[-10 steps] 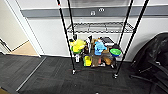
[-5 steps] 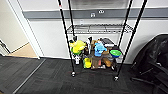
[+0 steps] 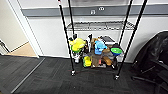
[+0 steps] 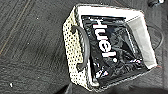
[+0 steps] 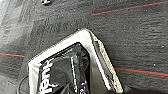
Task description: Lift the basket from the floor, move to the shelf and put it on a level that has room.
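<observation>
Dark grey carpet tiles [image 3: 57, 77] are seen stretching up to a pale wall, with tan wooden flooring [image 3: 23, 50] at the far left beyond a doorway. Against the wall the black wire rack [image 3: 100, 40] is faced squarely; its middle wire-grid tier [image 3: 100, 25] appears bare, while colourful toys [image 3: 96, 51] are crowded on the low tier. At the right a black office chair [image 3: 155, 60] is partly seen. In both wrist views the cream woven basket [image 4: 107, 45] is viewed from above, a black packet with white lettering [image 4: 103, 40] visible inside it and carpet beneath it. It is resting on the carpet, and both grippers are open. Placement on the rack is judged not yet done.
</observation>
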Controlling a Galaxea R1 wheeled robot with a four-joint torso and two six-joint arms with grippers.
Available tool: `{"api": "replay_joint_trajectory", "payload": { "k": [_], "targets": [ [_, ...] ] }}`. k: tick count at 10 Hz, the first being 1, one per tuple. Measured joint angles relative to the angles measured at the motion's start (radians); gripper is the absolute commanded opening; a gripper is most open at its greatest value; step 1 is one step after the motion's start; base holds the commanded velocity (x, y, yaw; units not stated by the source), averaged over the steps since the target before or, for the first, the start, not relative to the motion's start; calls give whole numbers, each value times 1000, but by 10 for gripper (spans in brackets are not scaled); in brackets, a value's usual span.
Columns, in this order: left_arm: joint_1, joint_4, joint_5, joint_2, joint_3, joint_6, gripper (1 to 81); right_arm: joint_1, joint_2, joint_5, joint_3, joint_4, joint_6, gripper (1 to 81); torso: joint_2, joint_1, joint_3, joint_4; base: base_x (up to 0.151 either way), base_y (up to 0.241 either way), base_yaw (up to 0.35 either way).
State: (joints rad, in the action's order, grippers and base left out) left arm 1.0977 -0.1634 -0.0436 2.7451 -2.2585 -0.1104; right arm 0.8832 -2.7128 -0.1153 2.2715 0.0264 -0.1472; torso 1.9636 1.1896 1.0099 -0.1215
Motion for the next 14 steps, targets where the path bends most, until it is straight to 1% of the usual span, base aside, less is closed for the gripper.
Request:
{"api": "replay_joint_trajectory", "payload": {
  "k": [2, 4, 5, 7, 11, 12, 14],
  "targets": [
    [-3, 0, 2, 0, 0, 0, 811, -17, 0, -17, 0, 3, 0, 811, 69, 44, 64, 0, 0, 0, 0],
    [-23, -1, 11, 0, 0, 0, 811, -39, -1, -16, 2, 7, 0, 811, 137, 87, 123, 0, 0, 0, 0],
    [-34, -1, 23, 0, 0, 0, 811, -40, -4, -18, 3, 12, 0, 811, 163, 105, 133, 0, 0, 0, 0],
    [-57, -1, 30, 0, 2, 0, 811, -63, -5, -24, 7, 26, 0, 811, 220, 140, 146, 0, 0, 0, 0],
    [-98, -1, 37, 16, -1, -1, 811, -83, -6, -26, 11, 34, 0, 811, 356, 225, 146, 0, 0, 0, 0],
    [-97, -1, 38, 24, -1, -3, 811, -83, -6, -27, 14, 34, 0, 811, 380, 240, 146, 0, 0, 0, 0],
    [-98, -1, 44, 23, 7, -3, 811, -91, -8, -50, 15, 41, 0, 811, 392, 248, 149, 0, 0, 0, 0]
  ]
}}
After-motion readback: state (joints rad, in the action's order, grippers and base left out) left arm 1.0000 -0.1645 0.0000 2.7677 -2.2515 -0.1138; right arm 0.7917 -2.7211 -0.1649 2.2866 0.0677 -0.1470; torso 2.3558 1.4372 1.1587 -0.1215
